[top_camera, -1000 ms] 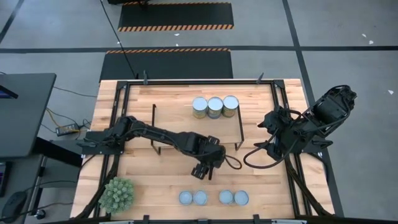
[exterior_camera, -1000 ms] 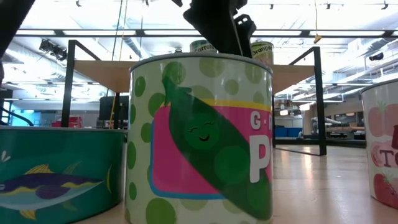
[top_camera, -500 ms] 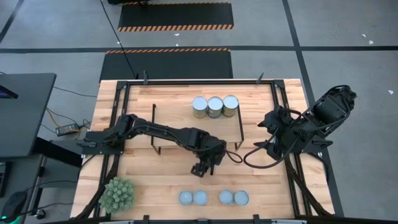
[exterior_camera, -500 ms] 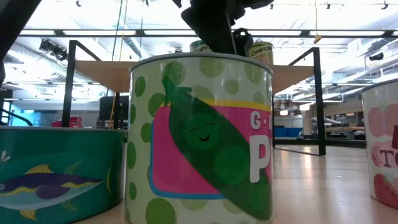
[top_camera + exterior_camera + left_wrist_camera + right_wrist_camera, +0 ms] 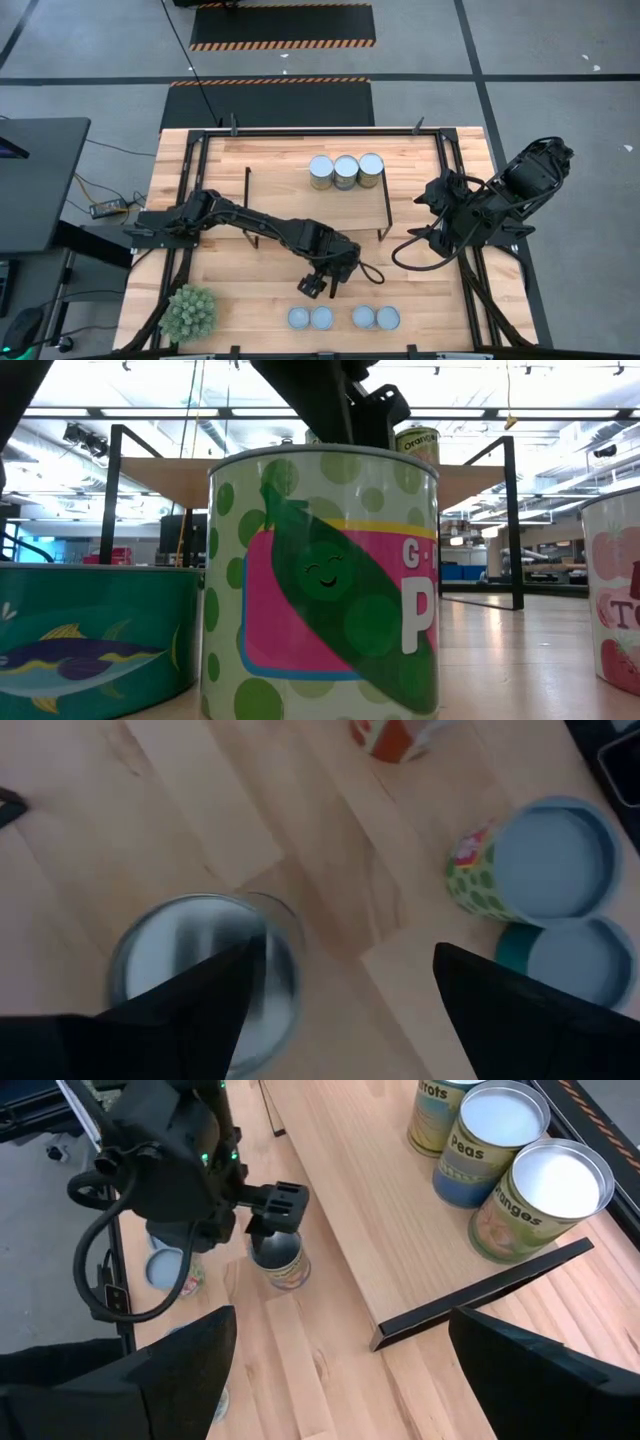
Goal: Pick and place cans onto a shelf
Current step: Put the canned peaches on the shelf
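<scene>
left gripper [image 5: 314, 287]: my fingers stand wide apart and hold nothing, hanging over the front part of the table, just behind the front row of cans.
under my left fingers: a small metal can with a shiny silver-white top [image 5: 205, 980] stands upright on the wood; i have one finger over it without touching it that i can see.
right gripper [image 5: 432, 196]: my right arm waits folded at the right side of the table, fingers spread wide and empty.
shelf: the low rack of a light wooden board on thin black rod legs [image 5: 290, 200] sits at the middle of the table toward the back.
cans on the shelf: three silver-topped cans with greenish-yellow labels [image 5: 346, 171] stand in a tight row on the board's back right part.
front row: four smaller cans with bluish-grey tops stand near the front edge, as a left pair [image 5: 310, 318] and a right pair [image 5: 375, 318], each pair touching, the pairs apart.
plant: a spiky green plant ball [image 5: 188, 312] rests at the front left corner.
table: light wooden tabletop with a black frame [image 5: 420, 290].
</scene>
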Motion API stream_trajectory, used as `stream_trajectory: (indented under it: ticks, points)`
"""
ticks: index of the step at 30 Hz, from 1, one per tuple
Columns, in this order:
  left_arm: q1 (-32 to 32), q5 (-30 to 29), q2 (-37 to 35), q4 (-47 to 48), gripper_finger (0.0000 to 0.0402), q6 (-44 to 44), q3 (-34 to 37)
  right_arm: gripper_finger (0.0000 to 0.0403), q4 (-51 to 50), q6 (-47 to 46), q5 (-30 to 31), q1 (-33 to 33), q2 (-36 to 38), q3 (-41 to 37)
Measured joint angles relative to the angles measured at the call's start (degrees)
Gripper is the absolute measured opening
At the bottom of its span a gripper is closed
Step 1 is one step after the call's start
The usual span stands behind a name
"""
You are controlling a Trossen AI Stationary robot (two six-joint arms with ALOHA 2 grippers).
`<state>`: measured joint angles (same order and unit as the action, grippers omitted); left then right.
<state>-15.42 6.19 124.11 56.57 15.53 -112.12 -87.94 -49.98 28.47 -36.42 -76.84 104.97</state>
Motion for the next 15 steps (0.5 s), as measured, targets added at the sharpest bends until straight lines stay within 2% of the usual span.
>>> stream_trajectory:
  ticks: [4,9,15]
  points:
    - [-0.35,0.28,0.02,-0.1,0.0315,-2.19,0.0,0.0373,0.02,0.0,0.0,0.0,0.0,0.0]
    - [-0.3,4.8,0.04,0.69,0.0315,-5.15,0.0,0.0373,0.02,0.0,0.0,0.0,0.0,0.0]
    - [-0.61,6.5,0.07,1.03,0.0315,-5.9,0.0,0.0373,0.56,0.53,-0.01,0.0,0.0,0.0]
